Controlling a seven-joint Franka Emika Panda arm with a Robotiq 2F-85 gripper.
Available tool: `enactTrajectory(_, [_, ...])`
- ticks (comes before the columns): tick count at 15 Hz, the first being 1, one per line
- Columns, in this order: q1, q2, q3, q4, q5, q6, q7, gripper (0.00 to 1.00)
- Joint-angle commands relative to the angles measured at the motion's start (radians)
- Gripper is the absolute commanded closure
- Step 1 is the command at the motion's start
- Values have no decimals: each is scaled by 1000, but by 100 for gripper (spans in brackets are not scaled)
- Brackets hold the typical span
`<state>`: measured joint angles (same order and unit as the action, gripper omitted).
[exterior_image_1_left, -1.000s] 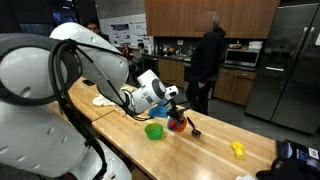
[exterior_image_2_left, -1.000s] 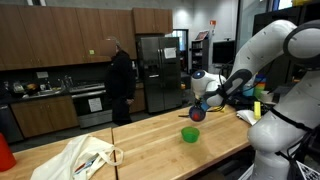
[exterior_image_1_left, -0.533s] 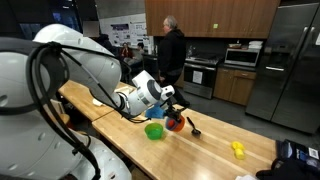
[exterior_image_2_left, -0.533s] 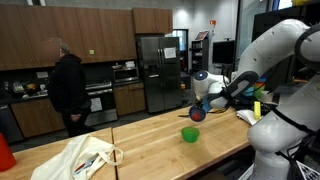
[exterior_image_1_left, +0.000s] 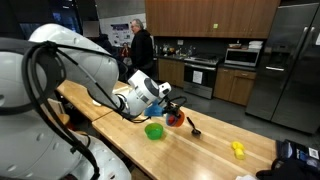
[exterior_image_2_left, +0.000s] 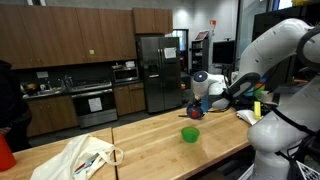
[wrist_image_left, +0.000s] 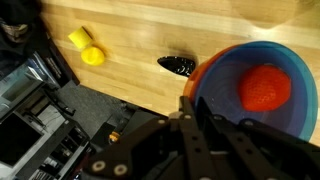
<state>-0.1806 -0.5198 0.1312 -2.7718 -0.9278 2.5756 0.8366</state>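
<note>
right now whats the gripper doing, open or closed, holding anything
gripper: closed, pinching the rim of the blue bowl, which has a red thing inside

Bowl (wrist_image_left: 213, 80) glossy plastic; table (wrist_image_left: 160, 25) smooth wood.

A blue bowl (exterior_image_1_left: 177, 121) gripped over a table (exterior_image_1_left: 215, 140).
The gripper (exterior_image_1_left: 174, 108) holds it just beside a green bowl (exterior_image_1_left: 154, 130); a black thing (exterior_image_1_left: 195, 131) and a yellow thing (exterior_image_1_left: 238, 149) lie further along.
</note>
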Motion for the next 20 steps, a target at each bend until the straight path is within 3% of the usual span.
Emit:
enactTrajectory(1, [-8,-5,4,0,-112,23,91,98])
enactTrajectory(9, [15,29,10,-5,-349,17,304,98])
enactTrajectory(20, [87,105,0,-13,-479,18,405,98])
